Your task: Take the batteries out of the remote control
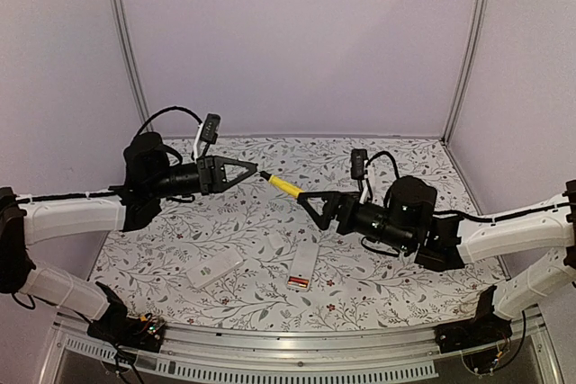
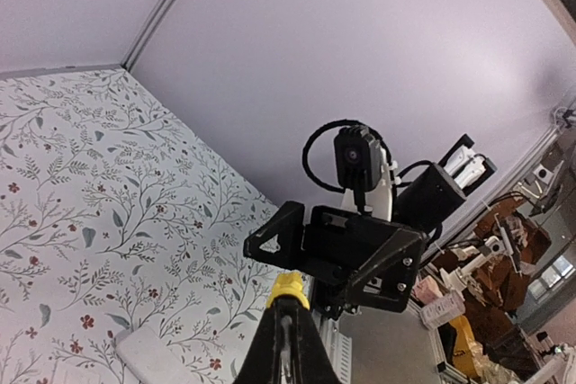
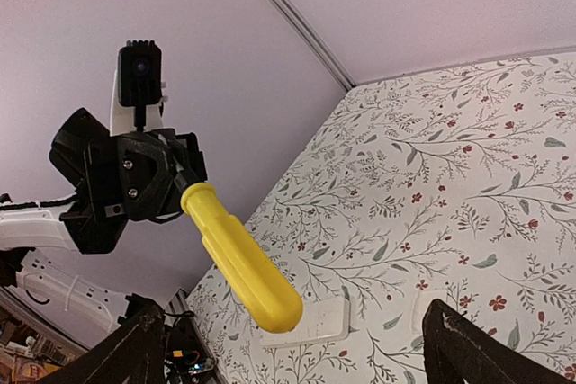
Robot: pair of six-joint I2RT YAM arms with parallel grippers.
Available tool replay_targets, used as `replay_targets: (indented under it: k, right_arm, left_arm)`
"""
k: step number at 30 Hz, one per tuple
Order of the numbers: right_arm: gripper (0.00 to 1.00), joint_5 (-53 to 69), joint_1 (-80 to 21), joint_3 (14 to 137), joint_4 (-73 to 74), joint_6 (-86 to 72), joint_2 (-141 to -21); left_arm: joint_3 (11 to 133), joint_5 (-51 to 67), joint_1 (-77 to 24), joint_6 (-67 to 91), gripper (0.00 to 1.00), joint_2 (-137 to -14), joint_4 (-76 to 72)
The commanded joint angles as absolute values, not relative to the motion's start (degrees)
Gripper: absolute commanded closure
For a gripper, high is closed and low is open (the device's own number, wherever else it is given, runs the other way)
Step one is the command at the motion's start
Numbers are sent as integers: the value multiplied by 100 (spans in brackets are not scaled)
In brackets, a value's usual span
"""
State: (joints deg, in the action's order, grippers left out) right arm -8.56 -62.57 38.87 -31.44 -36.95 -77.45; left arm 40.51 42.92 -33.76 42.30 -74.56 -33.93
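At the left of the overhead view, the left arm's black two-finger gripper (image 1: 250, 171) reaches toward the centre of the frame, raised above the floral-patterned table (image 1: 409, 281). Its jaws are pressed together on the dark shaft end of a yellow-handled screwdriver (image 1: 284, 186). The tool slants down to the right, off the table. In the left wrist view the closed fingers (image 2: 284, 348) pinch the tool just below the yellow handle.

Right of centre, the right arm's black gripper (image 1: 311, 208) faces the free end of that handle with its jaws spread wide. In the right wrist view its two fingers (image 3: 135, 348) stand far apart at the bottom corners, and the yellow handle points between them without touching either.

On the table below, in the lower middle of the overhead view, lie three white pieces:
- a flat white rectangular cover (image 1: 214, 270) to the left
- a smaller white piece (image 1: 276, 245) near the middle
- a long white remote control (image 1: 302, 265) to the right

The red-orange batteries (image 1: 297, 284) show at the remote's near end. They are too small to count, and they lie well apart from both grippers.
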Motion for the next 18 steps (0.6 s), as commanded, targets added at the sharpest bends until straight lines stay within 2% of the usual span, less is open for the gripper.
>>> replay_targets:
  k: [1, 5, 12, 18]
  right_arm:
    - [2, 213, -6110, 3746, -5155, -4332, -8006]
    - [2, 748, -6025, 3871, -5638, -4394, -8197]
    - [9, 1079, -6012, 4215, -5665, -4384, -8551]
    - [28, 1173, -6012, 4289, -5846, -4455, -8605]
  left_arm:
    - [3529, 3679, -3424, 5287, 100, -7352, -5115]
    - [3289, 3561, -3605, 5459, 100, -7246, -5615]
    - [3320, 3590, -4012, 5302, 100, -7129, -5760]
    - [3357, 3567, -4130, 5184, 100, -7155, -5689]
